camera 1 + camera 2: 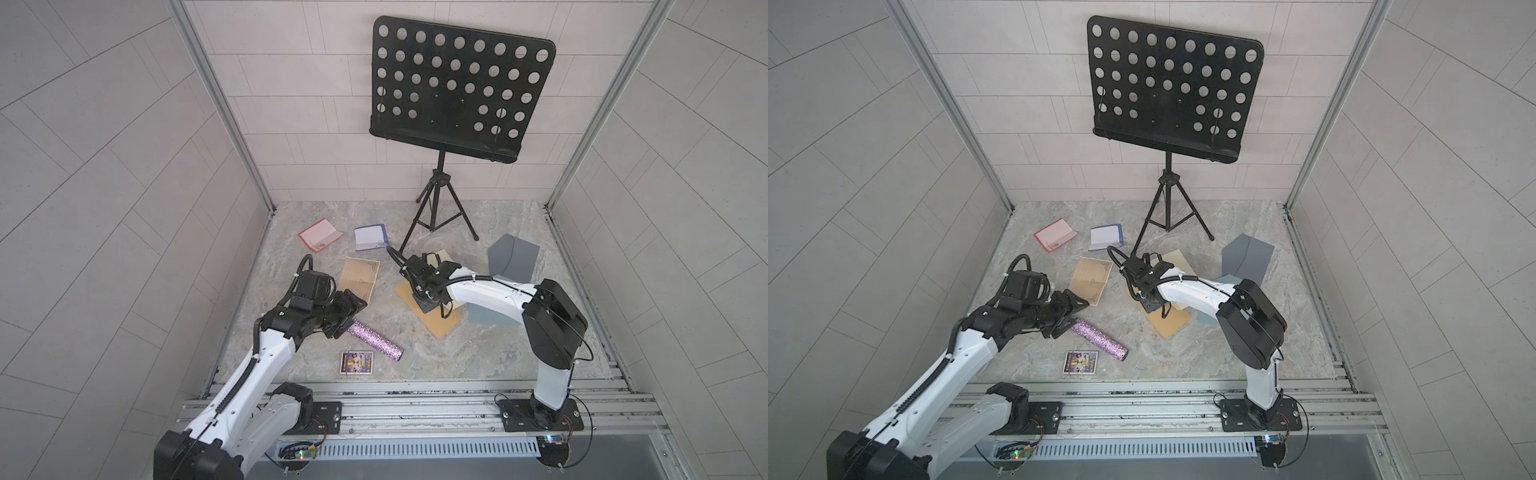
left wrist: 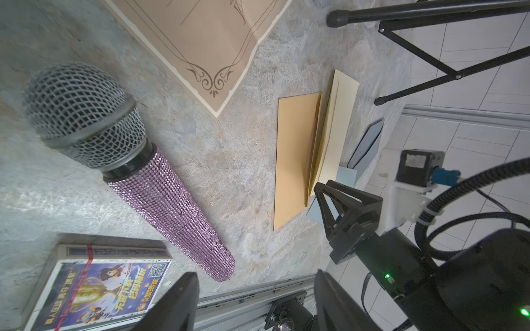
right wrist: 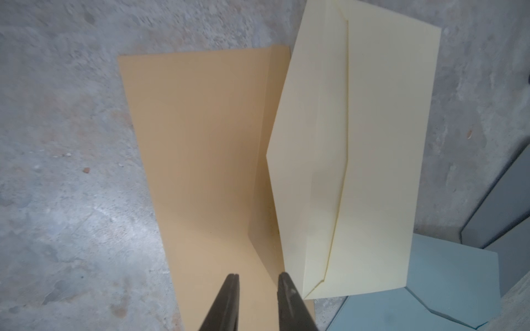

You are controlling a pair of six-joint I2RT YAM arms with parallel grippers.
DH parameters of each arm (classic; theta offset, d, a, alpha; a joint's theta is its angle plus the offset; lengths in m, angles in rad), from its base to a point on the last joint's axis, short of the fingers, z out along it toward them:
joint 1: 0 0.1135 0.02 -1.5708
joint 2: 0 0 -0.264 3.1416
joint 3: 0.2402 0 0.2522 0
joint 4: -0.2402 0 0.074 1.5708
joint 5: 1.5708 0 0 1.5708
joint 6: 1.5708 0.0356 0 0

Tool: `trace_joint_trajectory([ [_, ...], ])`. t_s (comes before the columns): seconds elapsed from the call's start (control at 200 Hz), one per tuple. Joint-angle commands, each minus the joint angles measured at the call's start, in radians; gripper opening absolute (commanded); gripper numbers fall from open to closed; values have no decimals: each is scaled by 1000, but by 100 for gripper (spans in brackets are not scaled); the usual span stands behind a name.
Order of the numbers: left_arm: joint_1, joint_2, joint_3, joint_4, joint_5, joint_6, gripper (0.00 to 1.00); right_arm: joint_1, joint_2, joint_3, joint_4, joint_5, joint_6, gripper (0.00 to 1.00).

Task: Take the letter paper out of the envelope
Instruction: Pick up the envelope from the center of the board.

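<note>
Close the narrowly parted right gripper (image 3: 259, 279) on the kraft envelope's (image 3: 195, 143) raised flap (image 3: 263, 186); expect the letter paper inside, probably. Pin with the open left gripper (image 2: 256, 276), hovering by the microphone (image 2: 160, 183).

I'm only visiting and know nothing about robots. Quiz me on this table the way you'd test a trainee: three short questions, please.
1. What colour is the envelope lying along the brown envelope's long side?
2. The right hand is over which one? A) brown envelope B) grey envelope C) red-edged paper
3. True or false: the left hand is gripping the microphone.

Key: 1) Cream, the cream envelope. 2) A. 3) False; it is open and empty.
</note>
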Motion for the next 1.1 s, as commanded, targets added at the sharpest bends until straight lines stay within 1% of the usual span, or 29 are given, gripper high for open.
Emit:
trace_joint_trajectory([
  [0.0,-4,-6,0,0,2,-10,71,0,-1,2,2,-2,9,27],
  [0.105,-5,-5,1,1,4,-10,71,-4,36,27,1,-33,6,26],
  [0.18,-5,-6,2,1,3,-10,71,-6,51,30,2,-43,14,22],
  [0.305,-4,-16,0,-5,3,-12,71,-11,63,19,16,-38,22,23],
  [0.73,-4,-9,4,-1,7,-10,71,-27,124,58,5,50,-32,29],
  [0.965,-4,-11,0,2,10,-11,71,-27,149,73,5,105,-73,29],
  [1.096,-5,-12,1,5,13,-11,71,-27,154,68,6,125,-80,27],
])
